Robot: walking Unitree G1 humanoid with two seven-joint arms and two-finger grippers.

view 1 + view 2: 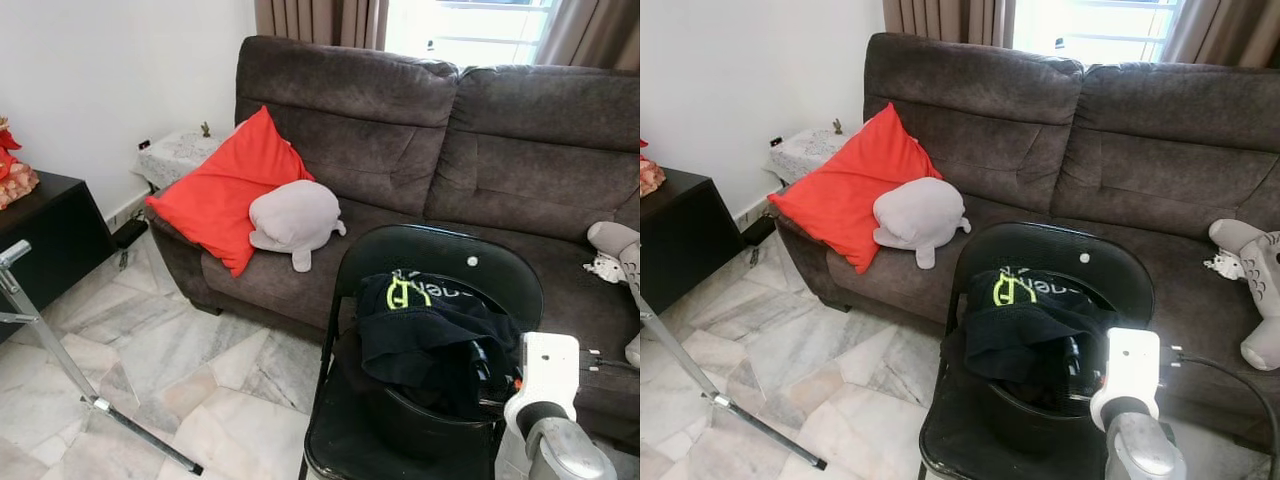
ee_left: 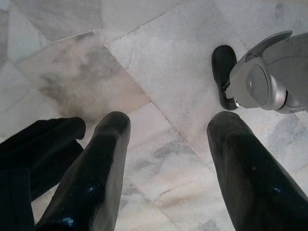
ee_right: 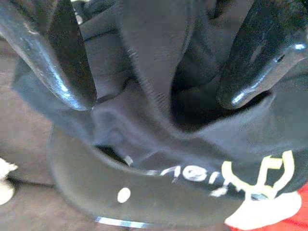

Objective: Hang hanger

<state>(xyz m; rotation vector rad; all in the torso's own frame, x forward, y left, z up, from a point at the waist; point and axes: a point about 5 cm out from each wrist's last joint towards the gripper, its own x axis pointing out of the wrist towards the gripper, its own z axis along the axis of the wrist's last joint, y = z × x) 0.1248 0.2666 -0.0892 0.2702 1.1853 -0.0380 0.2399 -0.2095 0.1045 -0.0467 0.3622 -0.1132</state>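
From the head camera, a black folding chair (image 1: 430, 270) stood on the marble floor (image 1: 170, 370) in front of a dark brown sofa (image 1: 480, 150). A black garment (image 1: 430, 335) with yellow-green lettering lay bunched in a round black tub on the chair's seat, in front of the backrest; whether a hanger sat inside it, and which way it pointed, could not be made out. The right arm (image 1: 545, 405) reached in at the garment's right side, its fingers hidden in the cloth. On the sofa's left end, a red cushion (image 1: 225, 190) leaned against the backrest with a grey plush toy (image 1: 295, 218) touching it. A metal stand leg (image 1: 60, 360) crossed the floor at left.

From the left wrist, the left gripper (image 2: 163, 159) hung over the marble, fingers spread wide and holding nothing.

From the right wrist, the right gripper (image 3: 159, 91) had both fingers (image 3: 62, 67) apart and pushed into the garment's folds, a ridge of cloth rising between them, below the backrest's top edge.
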